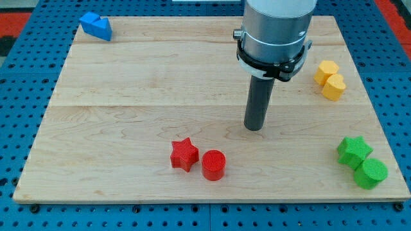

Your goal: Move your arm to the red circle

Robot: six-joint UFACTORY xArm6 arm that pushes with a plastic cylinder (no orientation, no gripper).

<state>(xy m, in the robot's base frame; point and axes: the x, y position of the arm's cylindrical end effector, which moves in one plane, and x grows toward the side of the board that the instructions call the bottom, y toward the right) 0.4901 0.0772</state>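
Note:
The red circle (pixel 214 164) lies on the wooden board (pixel 128 96) near the view's bottom, just right of the red star (pixel 183 154), which it nearly touches. My tip (pixel 255 127) is the lower end of the dark rod, near the board's middle. It stands up and to the right of the red circle, with a clear gap of bare wood between them. It touches no block.
Two blue blocks lie at the top left corner. Two yellow blocks (pixel 330 79) lie together at the right edge. A green star (pixel 354 151) and a green circle (pixel 370 173) lie at the bottom right. Blue pegboard surrounds the board.

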